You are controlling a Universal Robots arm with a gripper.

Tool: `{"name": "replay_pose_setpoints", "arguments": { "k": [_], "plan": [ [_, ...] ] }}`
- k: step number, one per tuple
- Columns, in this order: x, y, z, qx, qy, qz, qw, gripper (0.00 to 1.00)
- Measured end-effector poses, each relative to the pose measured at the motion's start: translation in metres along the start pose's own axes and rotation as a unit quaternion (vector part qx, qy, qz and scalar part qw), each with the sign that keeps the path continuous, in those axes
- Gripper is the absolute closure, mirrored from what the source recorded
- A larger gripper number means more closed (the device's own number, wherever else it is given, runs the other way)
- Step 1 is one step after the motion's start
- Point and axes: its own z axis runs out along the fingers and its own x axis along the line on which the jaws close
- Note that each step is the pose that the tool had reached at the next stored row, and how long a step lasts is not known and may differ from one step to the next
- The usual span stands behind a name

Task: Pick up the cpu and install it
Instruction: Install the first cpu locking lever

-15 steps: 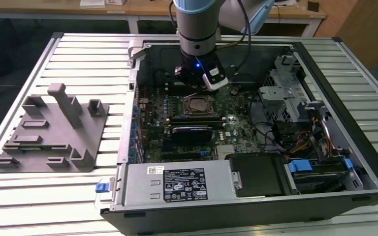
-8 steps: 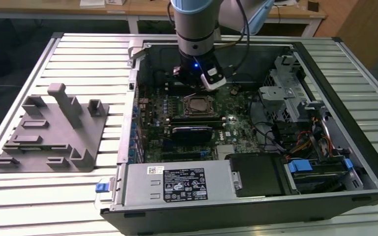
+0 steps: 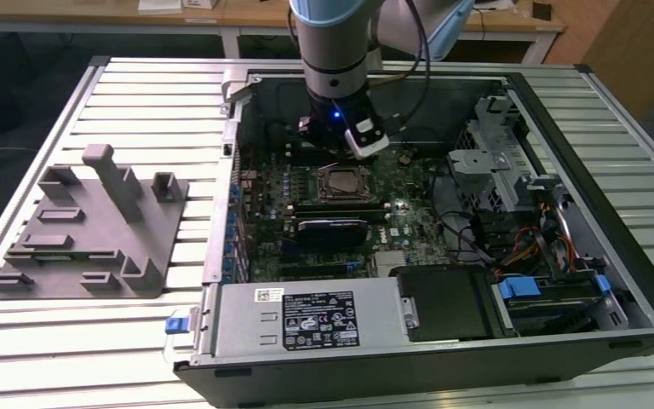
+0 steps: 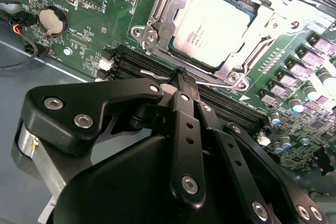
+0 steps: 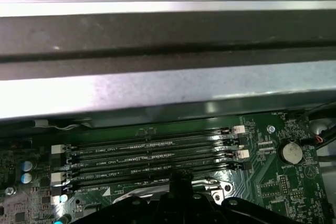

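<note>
The cpu (image 4: pixel 212 29) already sits in its socket on the motherboard (image 3: pixel 412 192) inside the open computer case (image 3: pixel 599 170), which lies on the slatted table (image 3: pixel 134 94) — silvery top up, framed by the metal socket bracket (image 4: pixel 157 22). In the second wrist view the tool (image 4: pixel 181 80) is closed to a point with nothing between its fingers, its tip over the memory slots (image 4: pixel 231 109) just beside the socket, apart from the chip. In the exterior view the tool (image 3: pixel 356 141) hangs over the board near the case's far edge. A grey fixture block (image 3: pixel 83 226) stands on the table toward the exterior view's left — well apart from the case.
</note>
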Motion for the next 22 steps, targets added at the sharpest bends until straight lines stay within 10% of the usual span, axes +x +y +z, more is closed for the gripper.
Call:
{"name": "replay_pose_setpoints", "arguments": {
  "k": [12, 22],
  "plan": [
    [0.0017, -0.0001, 0.0034, 0.0071, -0.0167, 0.060, 0.9980, 0.89],
    [0.0021, 0.0020, 0.0043, 0.0088, -0.0195, 0.073, 0.9971, 0.89]
  ]
}}
